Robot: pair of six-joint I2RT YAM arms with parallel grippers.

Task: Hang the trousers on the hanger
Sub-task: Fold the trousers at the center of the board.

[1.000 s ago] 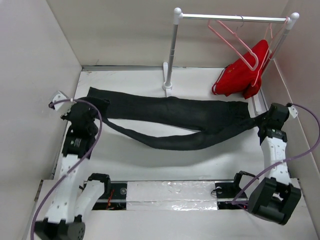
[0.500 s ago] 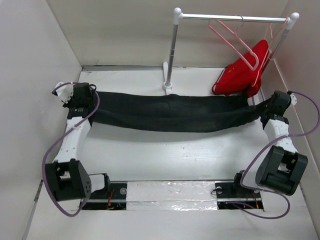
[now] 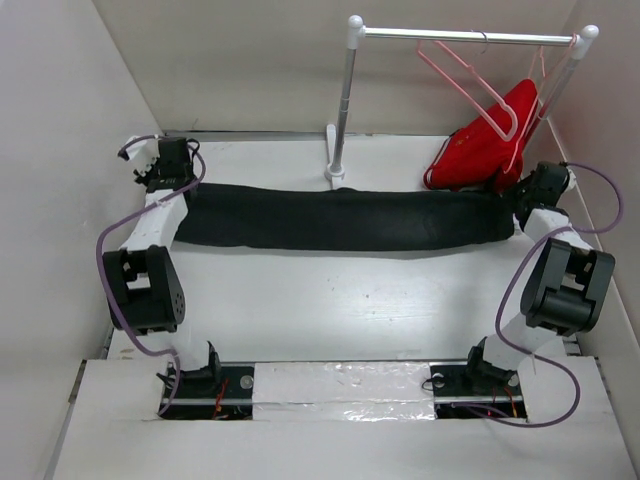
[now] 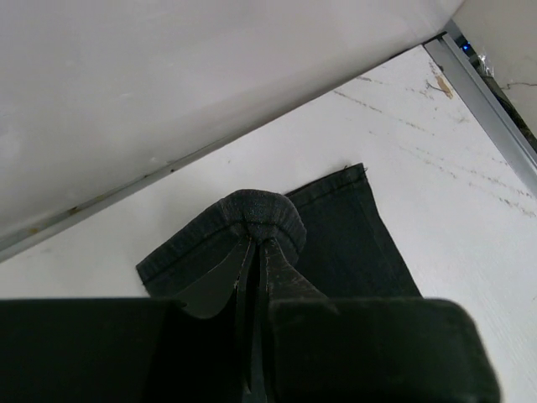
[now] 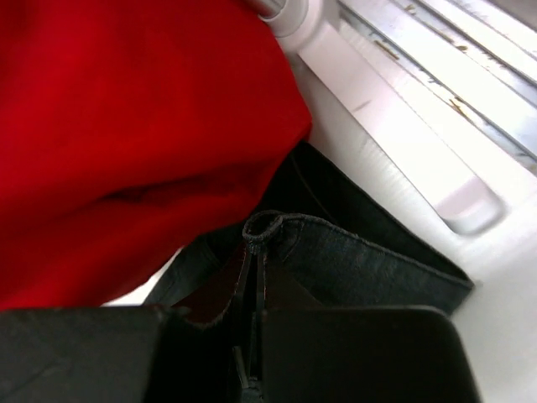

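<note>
The black trousers (image 3: 340, 220) lie stretched in a long folded band across the table, left to right. My left gripper (image 3: 180, 190) is shut on their left end; in the left wrist view (image 4: 258, 239) a folded hem of the trousers (image 4: 344, 235) is pinched between the fingers. My right gripper (image 3: 517, 205) is shut on the right end; in the right wrist view (image 5: 256, 239) it pinches a rolled edge of the trousers (image 5: 369, 260). The empty pale-pink hanger (image 3: 465, 75) hangs on the rail at the back right, above the trousers' right end.
A white rack with a metal rail (image 3: 460, 37) stands at the back; its left post (image 3: 342, 110) is just behind the trousers. A red garment (image 3: 485, 145) on a second pink hanger hangs against my right gripper (image 5: 143, 109). Walls close in left, right and behind.
Both arms have reached farther back. The trousers' two legs have come together into one narrow taut band, moved toward the rack.
</note>
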